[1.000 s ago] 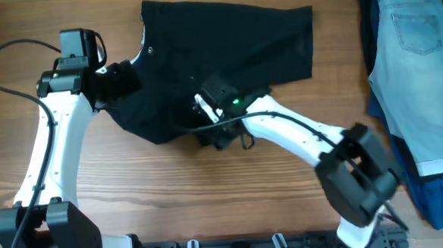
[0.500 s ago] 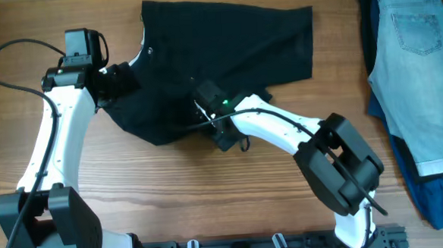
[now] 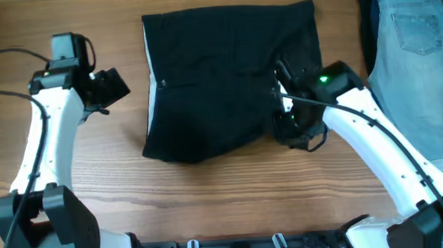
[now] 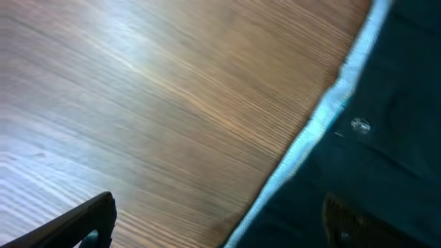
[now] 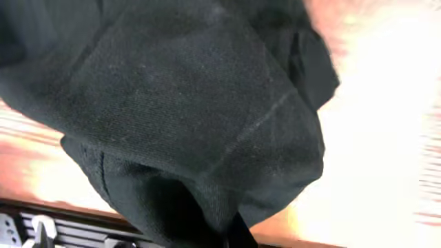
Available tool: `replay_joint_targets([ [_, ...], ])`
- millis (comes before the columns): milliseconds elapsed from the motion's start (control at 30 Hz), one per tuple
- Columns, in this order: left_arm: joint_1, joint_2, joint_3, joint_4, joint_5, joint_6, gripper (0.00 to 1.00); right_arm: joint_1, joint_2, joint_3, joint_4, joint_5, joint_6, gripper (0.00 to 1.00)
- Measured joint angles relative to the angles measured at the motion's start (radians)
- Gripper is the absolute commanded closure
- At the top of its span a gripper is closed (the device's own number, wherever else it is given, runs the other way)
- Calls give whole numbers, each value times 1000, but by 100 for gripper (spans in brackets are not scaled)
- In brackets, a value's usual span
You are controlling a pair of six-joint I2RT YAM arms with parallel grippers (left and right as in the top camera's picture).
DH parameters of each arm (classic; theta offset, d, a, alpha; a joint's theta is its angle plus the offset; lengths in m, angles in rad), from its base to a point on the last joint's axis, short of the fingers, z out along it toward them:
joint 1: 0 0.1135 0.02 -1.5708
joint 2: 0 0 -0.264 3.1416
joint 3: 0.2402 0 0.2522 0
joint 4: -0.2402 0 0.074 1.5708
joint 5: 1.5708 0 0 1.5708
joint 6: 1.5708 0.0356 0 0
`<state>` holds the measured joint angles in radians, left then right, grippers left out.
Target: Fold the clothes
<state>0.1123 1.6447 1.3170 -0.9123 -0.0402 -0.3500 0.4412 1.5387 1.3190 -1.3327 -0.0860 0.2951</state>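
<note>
Right end effector (image 3: pixel 292 125) clamped on bunched fabric at near-right corner of black shorts (image 3: pixel 219 71). Left end effector (image 3: pixel 111 86) fingers spread, empty, over bare counter (image 3: pixel 210 200) just left of shorts. Shorts lie mid-counter toward far edge; denim pile (image 3: pixel 416 61) along right edge

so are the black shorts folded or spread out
Spread out, not folded: black shorts lie flat, waistband button mid-edge, only the corner at the right gripper bunched.
</note>
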Motion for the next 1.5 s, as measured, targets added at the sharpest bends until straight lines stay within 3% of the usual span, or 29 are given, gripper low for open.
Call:
replay_joint_targets([
  [33, 17, 0, 0, -3, 0, 0, 5, 0, 0, -22, 1, -8, 3, 60],
  [67, 27, 0, 0, -7, 0, 0, 5, 0, 0, -35, 0, -13, -6, 25],
  [100, 32, 0, 0, -8, 0, 0, 5, 0, 0, -44, -2, -14, -4, 1],
  [200, 33, 0, 0, -11, 0, 0, 5, -11, 0, -49, 20, 8, 9, 1],
  [300, 33, 0, 0, -10, 1, 0, 5, -124, 0, -47, 102, 16, 58, 4],
  [467, 33, 1, -2, 17, 4, 0, 5, -362, 1, -190, 467, -23, 90, 31],
  [667, 33, 24, -2, 43, 4, 0, 2, -408, 109, -447, 762, -104, 40, 31],
  [767, 33, 30, -2, 53, 4, 0, 2, -408, 154, -452, 861, -140, 9, 29],
  [833, 33, 31, -2, 53, 4, 0, 2, -399, 179, -440, 910, -149, -9, 35],
  [900, 33, 31, -2, 53, 4, 0, 2, -376, 214, -417, 969, -149, -21, 86],
  [933, 33, 31, -2, 54, 4, 0, 2, -367, 231, -411, 986, -148, -30, 96],
  [1033, 33, 31, -2, 54, 4, 0, 3, -367, 247, -411, 986, -153, -30, 96],
  [1133, 33, 31, -2, 54, 4, -1, 3, -368, 247, -362, 853, -147, -48, 96],
  [1267, 33, 31, -2, 53, 5, -1, 3, -437, 229, -126, 722, -99, -101, 96],
  [1400, 33, 31, -2, 54, 12, 0, 3, -535, 214, -45, 713, -66, -152, 96],
  [1433, 33, 31, -2, 54, 12, -1, 3, -557, 213, -43, 683, -63, -168, 90],
  [1467, 33, 31, -2, 53, 12, -1, 3, -558, 213, -43, 661, -67, -174, 74],
  [1500, 33, 31, -2, 54, 16, -1, 3, -555, 213, -42, 620, -90, -185, 68],
])
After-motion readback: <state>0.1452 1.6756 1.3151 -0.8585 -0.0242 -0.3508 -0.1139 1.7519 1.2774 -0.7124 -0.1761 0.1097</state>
